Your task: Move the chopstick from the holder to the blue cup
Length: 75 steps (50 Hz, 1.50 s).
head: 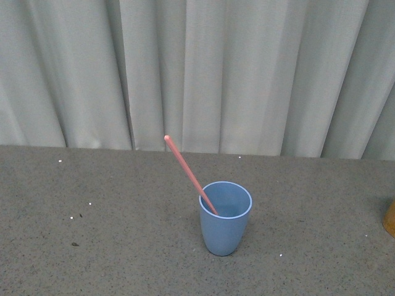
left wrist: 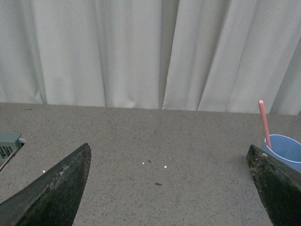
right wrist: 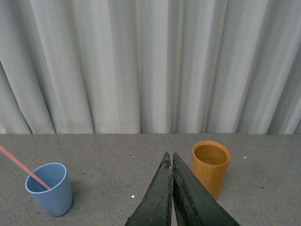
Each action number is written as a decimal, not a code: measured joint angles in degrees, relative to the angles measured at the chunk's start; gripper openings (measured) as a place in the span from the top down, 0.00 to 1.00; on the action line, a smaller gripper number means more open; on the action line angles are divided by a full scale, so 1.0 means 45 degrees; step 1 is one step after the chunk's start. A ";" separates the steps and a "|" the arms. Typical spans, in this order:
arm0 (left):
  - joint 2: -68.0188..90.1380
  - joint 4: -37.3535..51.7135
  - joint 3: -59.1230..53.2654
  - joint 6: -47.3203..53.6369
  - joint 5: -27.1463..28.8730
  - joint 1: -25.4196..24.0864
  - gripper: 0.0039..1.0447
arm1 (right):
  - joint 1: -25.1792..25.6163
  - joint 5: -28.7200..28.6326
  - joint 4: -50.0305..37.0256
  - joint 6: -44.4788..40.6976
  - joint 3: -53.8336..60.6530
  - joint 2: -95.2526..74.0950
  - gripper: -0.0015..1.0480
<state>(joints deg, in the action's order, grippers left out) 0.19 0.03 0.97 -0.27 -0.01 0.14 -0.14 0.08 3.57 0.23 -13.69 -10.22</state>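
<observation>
The blue cup stands upright on the grey table, with one salmon-pink chopstick in it, leaning up and to the left. The cup and chopstick also show in the left wrist view, beside one finger of my open, empty left gripper. In the right wrist view the cup and chopstick are apart from my shut, empty right gripper. The orange-brown holder stands upright just beyond it and looks empty. Only the holder's edge shows at the right in the front view.
Pale pleated curtains hang behind the grey speckled table. A greenish object sits at the edge of the left wrist view. Small white specks and a dark crumb lie on the table.
</observation>
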 joint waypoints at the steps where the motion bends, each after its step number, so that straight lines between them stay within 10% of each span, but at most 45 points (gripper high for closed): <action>1: 0.0000 0.0000 0.0000 0.0000 0.0000 0.0000 0.06 | 0.0000 -0.0005 -0.0024 0.0000 0.0053 0.0034 0.99; 75: 0.0000 0.0000 0.0000 0.0000 0.0000 0.0000 0.06 | 0.0000 0.0000 -0.0748 -0.0005 0.2968 0.2215 0.99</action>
<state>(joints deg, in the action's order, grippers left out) 0.19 0.03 0.97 -0.27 -0.01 0.14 -0.14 0.08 0.21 0.21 -0.34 -0.25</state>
